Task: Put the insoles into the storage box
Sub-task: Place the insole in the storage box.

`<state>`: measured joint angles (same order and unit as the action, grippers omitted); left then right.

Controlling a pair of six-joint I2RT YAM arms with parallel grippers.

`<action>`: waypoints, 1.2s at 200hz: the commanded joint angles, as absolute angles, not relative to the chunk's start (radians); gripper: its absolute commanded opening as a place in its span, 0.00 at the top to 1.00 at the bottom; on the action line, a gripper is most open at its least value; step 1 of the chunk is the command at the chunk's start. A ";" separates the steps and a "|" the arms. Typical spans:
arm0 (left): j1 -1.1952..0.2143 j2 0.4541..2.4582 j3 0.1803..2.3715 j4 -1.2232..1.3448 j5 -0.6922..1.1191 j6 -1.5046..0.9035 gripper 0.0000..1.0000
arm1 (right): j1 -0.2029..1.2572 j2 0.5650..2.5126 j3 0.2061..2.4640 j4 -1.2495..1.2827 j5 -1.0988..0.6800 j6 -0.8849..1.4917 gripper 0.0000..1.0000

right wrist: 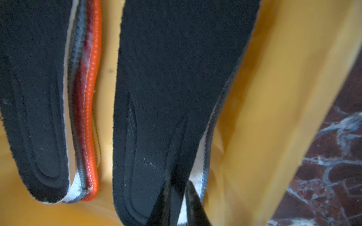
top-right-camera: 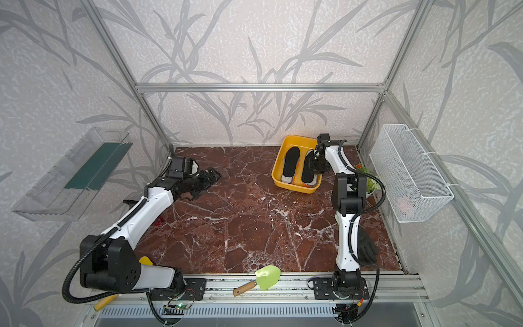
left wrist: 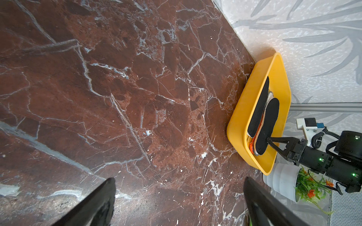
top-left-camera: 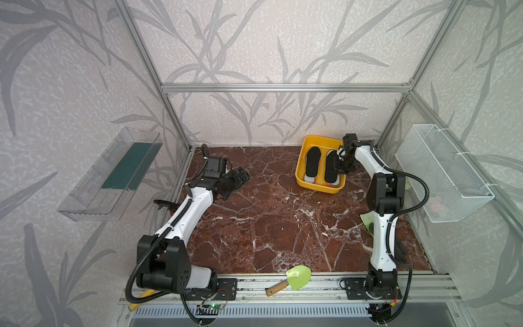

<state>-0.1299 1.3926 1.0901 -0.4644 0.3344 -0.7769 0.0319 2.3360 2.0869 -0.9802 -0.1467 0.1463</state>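
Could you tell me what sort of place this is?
Probably a robot test cell dressed like a room: an aluminium frame, wallpapered panels, and two arms mounted at the edge of a marble-look tabletop.

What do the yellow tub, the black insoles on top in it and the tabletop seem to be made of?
Shallow yellow rectangular tub: likely moulded plastic, smooth, faintly glossy, rounded corners.
Black foot-shaped insoles: matte fuzzy textile face, perhaps felt or fleece, with embossed seams.
Red-brown white-veined tabletop: glossy marble look; real stone or printed film, cannot tell.
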 commanded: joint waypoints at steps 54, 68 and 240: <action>-0.131 1.362 1.089 -0.489 0.313 -0.758 0.01 | 0.034 2.336 2.154 -1.030 -0.138 0.155 0.66; -0.130 1.362 1.089 -0.491 0.314 -0.758 0.01 | 0.034 2.327 2.155 -1.033 -0.140 0.155 0.65; -0.121 1.307 1.104 -0.545 0.191 -0.680 0.01 | 0.021 1.877 1.840 -0.940 -0.215 0.059 0.47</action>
